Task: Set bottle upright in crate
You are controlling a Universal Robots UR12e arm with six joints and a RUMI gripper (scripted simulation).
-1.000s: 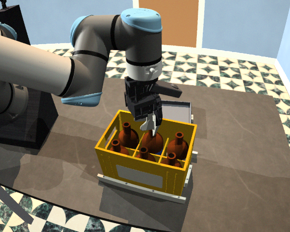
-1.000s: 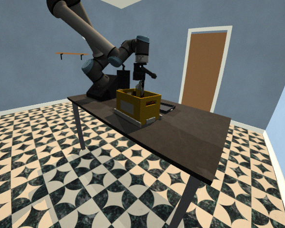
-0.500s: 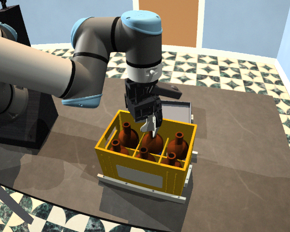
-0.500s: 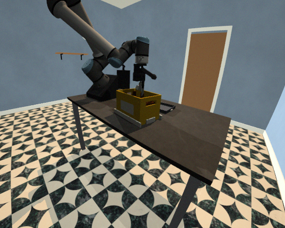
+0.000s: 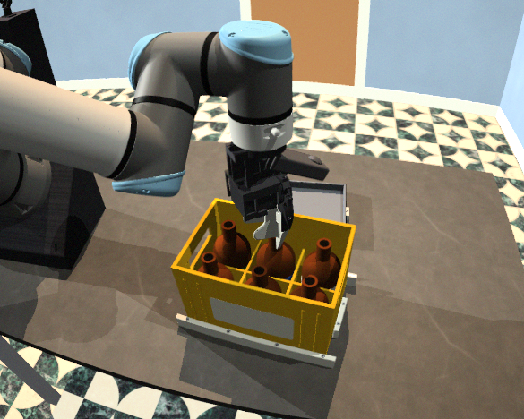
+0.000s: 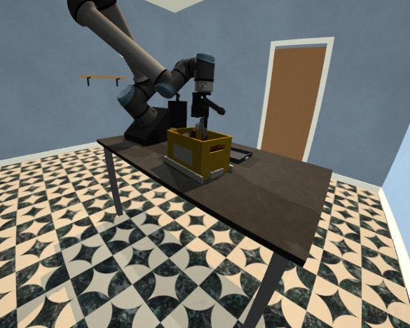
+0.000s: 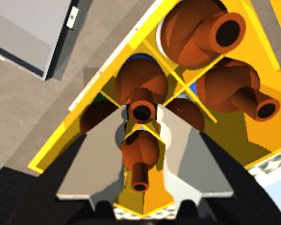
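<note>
A yellow crate stands on the table with several brown bottles upright in its cells. My gripper points straight down over the back middle cell and is shut on the neck of a brown bottle that stands upright in that cell. In the wrist view the fingers clamp the bottle's mouth from both sides, with its round body low in the cell. The grey tray lies behind the crate, with nothing on it; it also shows in the wrist view.
The crate sits against a pale L-shaped rail at its front and right side. The other bottles fill the neighbouring cells close to my fingers. The robot base stands at the table's far left.
</note>
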